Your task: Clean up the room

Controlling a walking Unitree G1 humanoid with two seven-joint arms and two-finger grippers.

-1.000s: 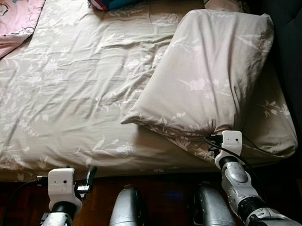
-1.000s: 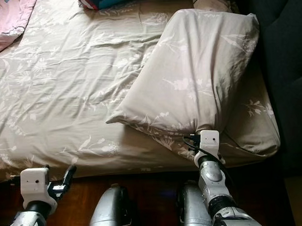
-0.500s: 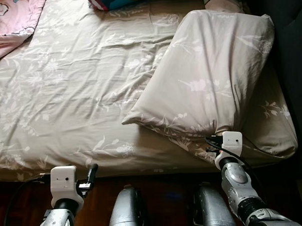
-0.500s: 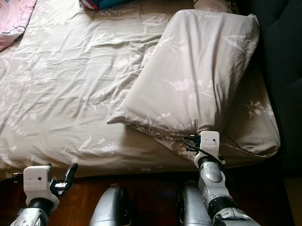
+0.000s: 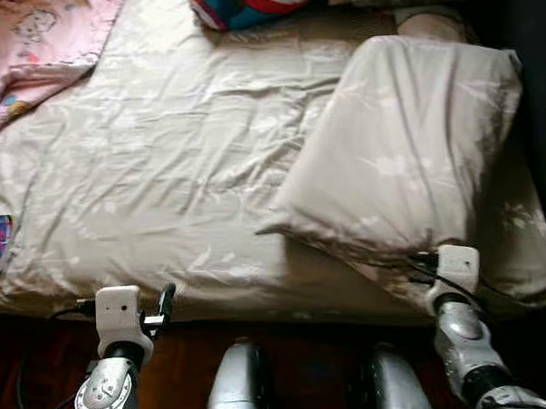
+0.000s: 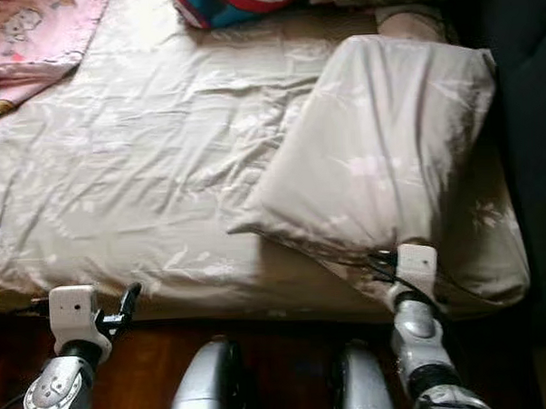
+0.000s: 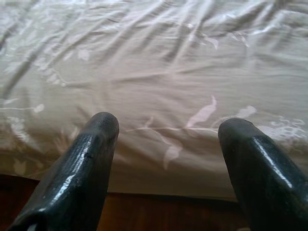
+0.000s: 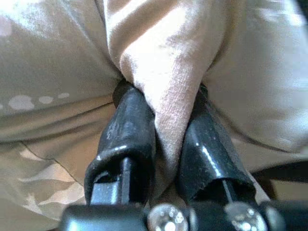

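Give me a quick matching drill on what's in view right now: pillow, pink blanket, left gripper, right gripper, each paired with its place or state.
Things:
1. pillow
2. pink blanket
3. left gripper
4. right gripper

Places or states:
A. open, at the near edge of the bed, holding nothing
B. at the far left corner of the bed
C. shut on a fold of fabric at the pillow's near corner
D. lying on the right side of the bed, one corner pinched

Pairs: 1-D, 2-B, 3-A, 4-C
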